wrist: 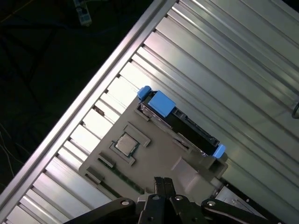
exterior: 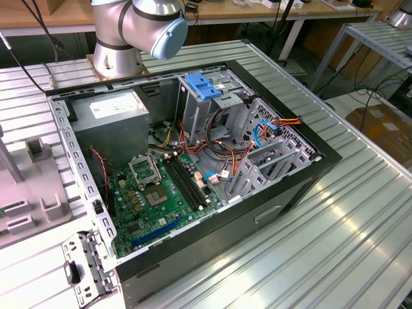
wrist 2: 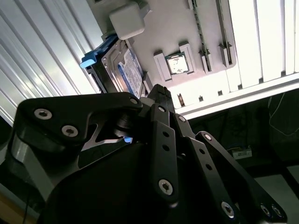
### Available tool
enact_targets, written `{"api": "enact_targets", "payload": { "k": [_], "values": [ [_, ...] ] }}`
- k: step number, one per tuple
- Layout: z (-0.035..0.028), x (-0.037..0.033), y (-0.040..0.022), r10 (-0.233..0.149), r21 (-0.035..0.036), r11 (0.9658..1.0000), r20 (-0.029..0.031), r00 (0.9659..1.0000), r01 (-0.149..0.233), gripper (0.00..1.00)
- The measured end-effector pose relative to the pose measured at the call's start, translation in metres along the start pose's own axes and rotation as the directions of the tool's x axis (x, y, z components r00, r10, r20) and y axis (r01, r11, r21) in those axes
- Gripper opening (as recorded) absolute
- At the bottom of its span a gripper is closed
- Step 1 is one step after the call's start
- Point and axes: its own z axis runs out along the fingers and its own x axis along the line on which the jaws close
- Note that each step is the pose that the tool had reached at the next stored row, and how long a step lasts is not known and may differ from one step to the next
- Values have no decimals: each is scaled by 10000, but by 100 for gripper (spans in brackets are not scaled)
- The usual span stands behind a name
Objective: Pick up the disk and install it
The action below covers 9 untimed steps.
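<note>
The disk (wrist: 187, 127) stands on its edge in a slot of a grey fixture plate (wrist: 154, 156). In the first wrist view its blue rail ends and dark top edge show. In the second wrist view the disk (wrist 2: 125, 74) shows its silver face with a white-and-blue label. My gripper (wrist: 162, 181) hangs above the fixture plate, a short way from the disk and not touching it. Its fingertips (wrist 2: 159, 88) are pressed together with nothing between them, so it is shut.
An open computer case (exterior: 193, 161) lies on the ribbed aluminium table (exterior: 335, 232), with a grey drive cage and blue latch (exterior: 203, 87) inside. The grey fixture (exterior: 32, 187) sits at the exterior view's left. A processor chip (wrist: 126, 143) rests in the fixture plate. The table edge (wrist: 93, 88) is near.
</note>
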Motion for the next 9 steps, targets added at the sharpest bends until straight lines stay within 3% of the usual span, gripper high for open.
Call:
{"api": "enact_targets", "payload": {
  "k": [9],
  "values": [
    [0,0,0,-517,-13,9987,-22,9987,517,11]
  ]
}}
